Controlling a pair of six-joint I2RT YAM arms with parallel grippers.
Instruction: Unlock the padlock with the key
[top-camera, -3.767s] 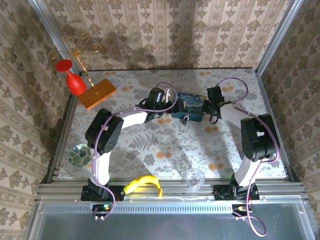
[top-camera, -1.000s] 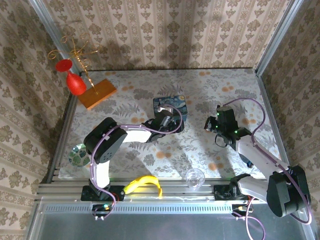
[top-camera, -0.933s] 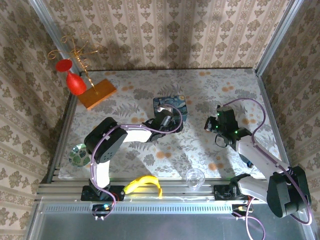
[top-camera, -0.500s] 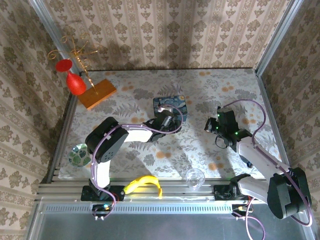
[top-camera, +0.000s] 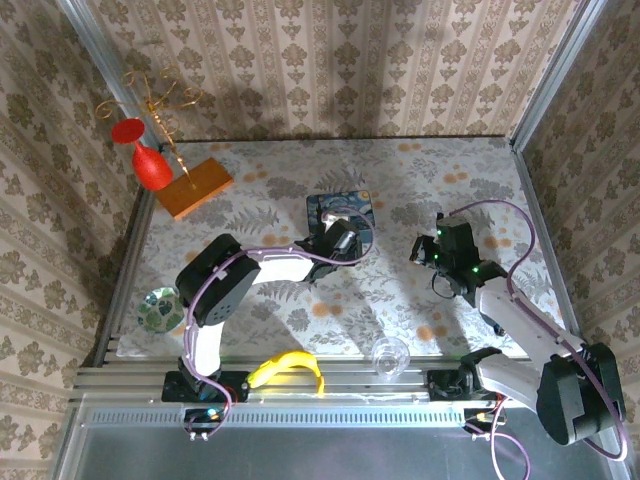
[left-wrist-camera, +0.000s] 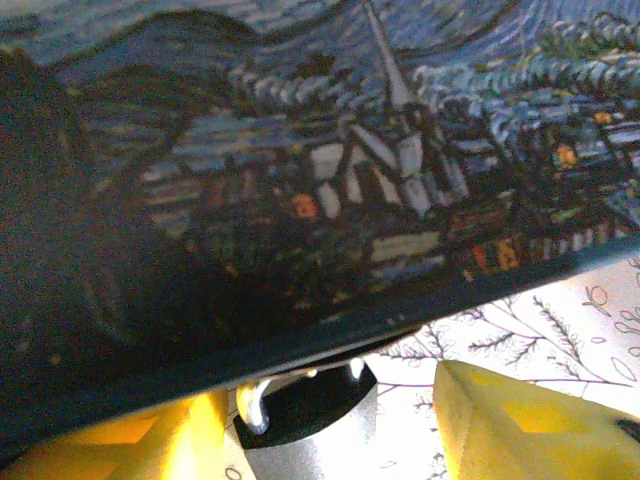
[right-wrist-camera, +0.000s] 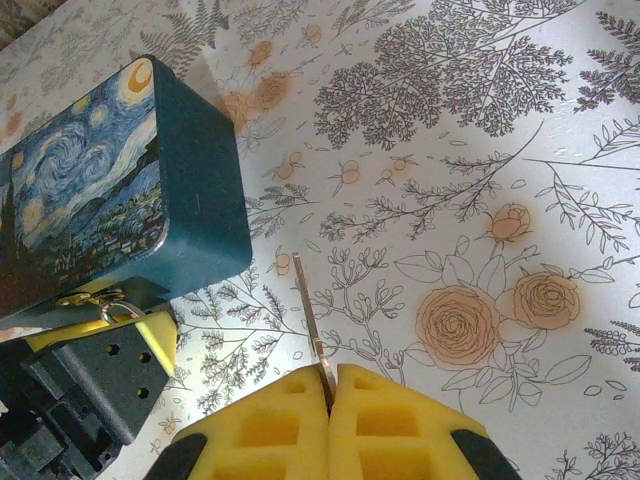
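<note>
The blue painted tin (top-camera: 340, 213) lies at mid-table. My left gripper (top-camera: 345, 240) sits at its near edge. In the left wrist view the tin (left-wrist-camera: 330, 180) hangs over the small dark grey padlock (left-wrist-camera: 305, 415), whose silvery shackle (left-wrist-camera: 252, 402) curves up under the rim. The left gripper (left-wrist-camera: 330, 412) is open, its yellow fingers (left-wrist-camera: 520, 425) on either side of the padlock, the right one clear of it. My right gripper (right-wrist-camera: 330, 385) is shut on the thin key (right-wrist-camera: 306, 305), its blade pointing at the tin's (right-wrist-camera: 120, 190) corner. The right gripper (top-camera: 428, 250) hovers right of the tin.
A red goblet (top-camera: 150, 165) and a wooden block (top-camera: 197, 185) with a gold wire stand are at the back left. A small glass dish (top-camera: 158, 308) lies at the left edge. A banana (top-camera: 285, 368) and a clear glass (top-camera: 390, 355) rest near the front rail.
Since 3.8 s ago the tin has shifted left and toward the front, and the right arm has pulled back with the key. Over the last second both grippers barely drifted.
</note>
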